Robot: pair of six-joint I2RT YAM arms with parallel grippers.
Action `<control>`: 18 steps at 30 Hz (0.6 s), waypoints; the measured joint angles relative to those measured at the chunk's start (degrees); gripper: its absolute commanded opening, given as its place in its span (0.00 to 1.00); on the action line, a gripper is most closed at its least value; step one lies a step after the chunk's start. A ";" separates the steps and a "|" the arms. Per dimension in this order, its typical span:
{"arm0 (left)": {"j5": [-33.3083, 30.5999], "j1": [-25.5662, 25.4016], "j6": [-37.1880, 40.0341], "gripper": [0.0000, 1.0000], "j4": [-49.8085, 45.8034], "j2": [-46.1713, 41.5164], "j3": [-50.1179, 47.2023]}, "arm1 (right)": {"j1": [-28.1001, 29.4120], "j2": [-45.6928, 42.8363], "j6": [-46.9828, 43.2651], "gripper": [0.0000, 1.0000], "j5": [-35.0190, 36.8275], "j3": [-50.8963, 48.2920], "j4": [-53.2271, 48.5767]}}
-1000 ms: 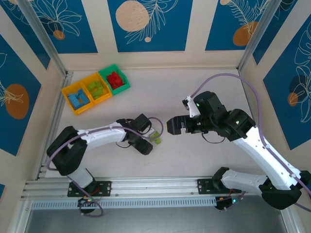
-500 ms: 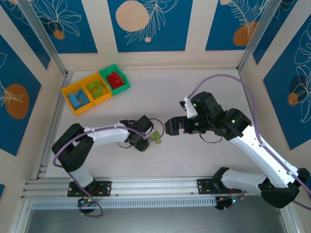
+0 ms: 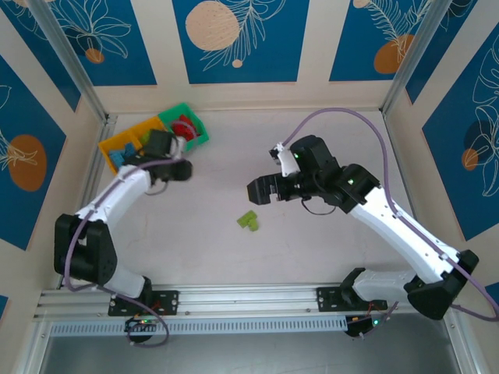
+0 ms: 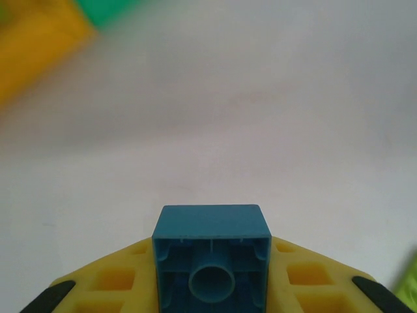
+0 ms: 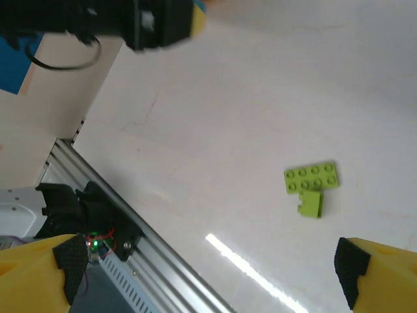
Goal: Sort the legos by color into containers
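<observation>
From my station the sort looks nearly done. In the overhead view the containers [image 3: 129, 139] sit in the upper left of the frame. The green bin [image 3: 178, 110] has red bricks [image 3: 184, 126] in it, and I can see blue bricks [image 3: 115, 158] in the orange-yellow bin at the far left end of the row. The arm covers the middle bin, so I can't vouch for what is in there.

The only pieces I see loose on the table are the lime green legos [image 3: 249, 221], just below the centre of the overhead frame and well apart from the bins. On the right wrist camera they are a flat plate [image 5: 312, 178] with a smaller brick [image 5: 311, 204] touching its lower edge. I'd judge those two, plus the piece in hand, are all that is left.

The left gripper [image 3: 162, 145] is up at the containers, clamped on a blue brick [image 4: 212, 257]. On its wrist view the brick sits between the yellow fingers [image 4: 306, 280] with its hollow underside toward the lens. That view is blurred, but I can tell it is over bare table. I think it is probably close to the green bin.

The right gripper [image 3: 260, 190] hangs near the centre, just up and right of the lime pieces, jaws spread wide and holding nothing.
</observation>
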 measured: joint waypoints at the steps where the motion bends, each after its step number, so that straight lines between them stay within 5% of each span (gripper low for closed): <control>1: 0.31 3.50 -0.66 0.25 -0.28 1.38 2.43 | -0.17 0.76 -0.28 1.00 -0.04 0.13 0.79; 11: -0.76 22.84 -5.79 0.30 -5.09 21.03 23.78 | -0.90 1.99 -0.90 1.00 -0.07 0.22 3.32; 15: -0.90 26.47 -7.26 0.54 -6.91 28.09 31.06 | -1.40 1.60 -1.14 0.99 -0.13 0.26 3.32; 18: -0.72 27.69 -7.63 0.58 -8.61 30.75 34.36 | -1.77 1.60 -1.53 0.99 -0.33 0.74 3.30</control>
